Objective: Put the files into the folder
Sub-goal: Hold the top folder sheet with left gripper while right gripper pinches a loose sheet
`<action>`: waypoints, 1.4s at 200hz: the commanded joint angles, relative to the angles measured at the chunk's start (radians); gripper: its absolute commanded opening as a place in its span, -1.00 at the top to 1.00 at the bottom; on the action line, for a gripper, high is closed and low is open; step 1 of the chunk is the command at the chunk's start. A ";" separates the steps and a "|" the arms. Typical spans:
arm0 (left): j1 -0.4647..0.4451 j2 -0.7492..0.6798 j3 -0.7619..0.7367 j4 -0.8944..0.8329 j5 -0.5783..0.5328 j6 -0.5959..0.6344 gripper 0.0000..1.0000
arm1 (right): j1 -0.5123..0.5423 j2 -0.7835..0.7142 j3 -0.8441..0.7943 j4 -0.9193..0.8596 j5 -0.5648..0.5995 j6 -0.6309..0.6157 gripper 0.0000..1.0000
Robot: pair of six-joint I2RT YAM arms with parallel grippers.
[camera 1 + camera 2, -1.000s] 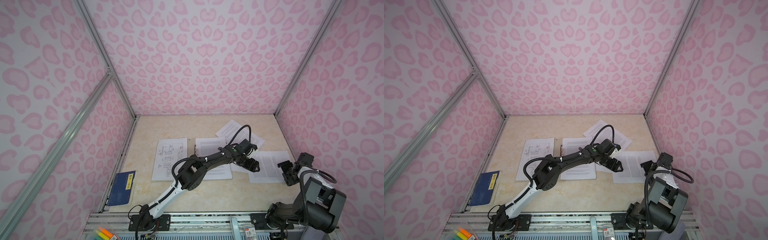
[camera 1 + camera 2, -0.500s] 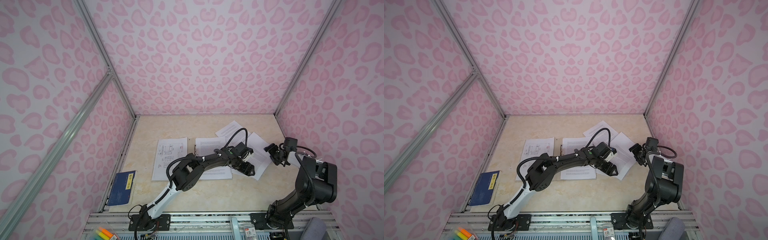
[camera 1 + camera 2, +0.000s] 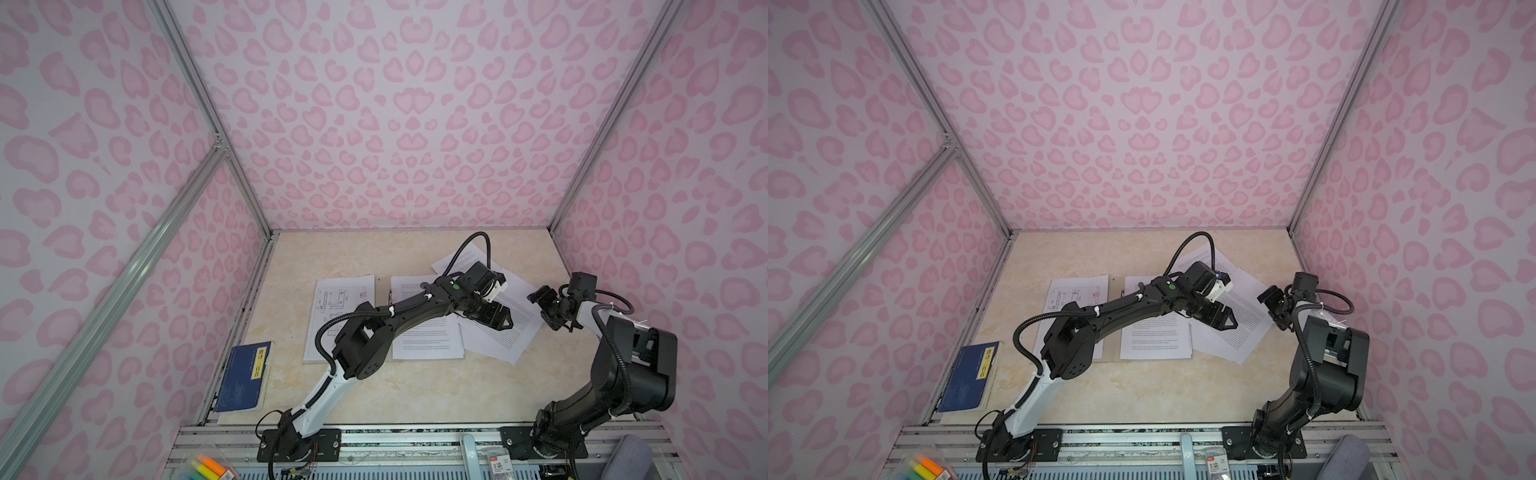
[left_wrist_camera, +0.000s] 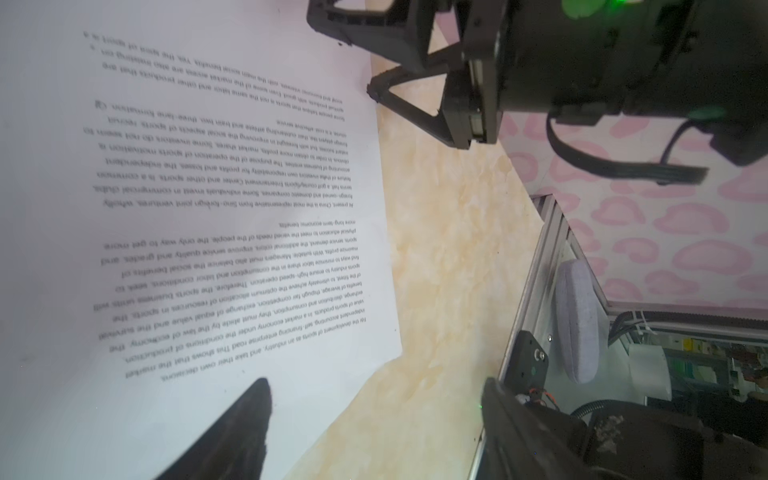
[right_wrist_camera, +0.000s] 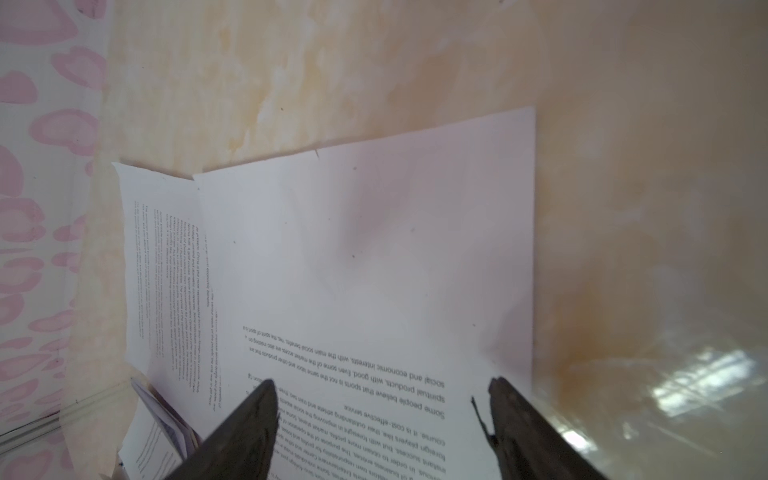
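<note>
The folder [image 3: 381,291] lies open and flat mid-table, grey-beige, mostly covered. On its left leaf rests a sheet with line drawings [image 3: 336,316], on its right leaf a text sheet [image 3: 428,340]. A tilted text sheet [image 3: 498,336] overlaps that leaf's right edge, and another sheet [image 3: 455,259] lies behind it. My left gripper [image 3: 496,318] hovers open over the tilted sheet [image 4: 208,208], nothing between its fingers [image 4: 253,415]. My right gripper [image 3: 544,307] stands open at that sheet's right edge [image 5: 374,249], holding nothing.
A dark blue book [image 3: 245,376] with a yellow label lies at the front left by the wall. Highlighters [image 3: 208,467] and a grey padded thing [image 3: 631,457] sit beyond the front metal rail [image 3: 415,432]. Pink-patterned walls close in three sides.
The right-hand text sheet has turned and slid left toward the folder. My right arm has swung from the front right up to that sheet's right edge. Both grippers stay open.
</note>
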State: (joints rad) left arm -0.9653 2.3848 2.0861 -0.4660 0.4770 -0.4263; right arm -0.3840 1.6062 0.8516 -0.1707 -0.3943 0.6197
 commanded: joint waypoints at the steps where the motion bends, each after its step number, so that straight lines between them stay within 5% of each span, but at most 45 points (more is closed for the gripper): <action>1: 0.018 0.074 0.053 -0.035 -0.029 -0.017 -0.61 | -0.028 0.017 0.003 -0.023 0.030 -0.010 -0.62; 117: 0.034 0.141 -0.014 -0.081 -0.071 -0.044 -0.61 | -0.001 0.279 0.182 -0.043 -0.047 -0.012 -0.61; 246: 0.052 0.194 0.000 -0.088 -0.069 -0.106 -0.60 | 0.005 -0.031 -0.094 -0.005 -0.394 0.099 -0.75; 280: 0.053 0.184 -0.010 -0.086 -0.066 -0.106 -0.60 | 0.007 -0.079 -0.053 -0.045 -0.299 0.049 -0.66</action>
State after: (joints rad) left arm -0.9154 2.5446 2.1010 -0.3893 0.5114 -0.5220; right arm -0.3775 1.5478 0.7761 -0.1963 -0.7361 0.6910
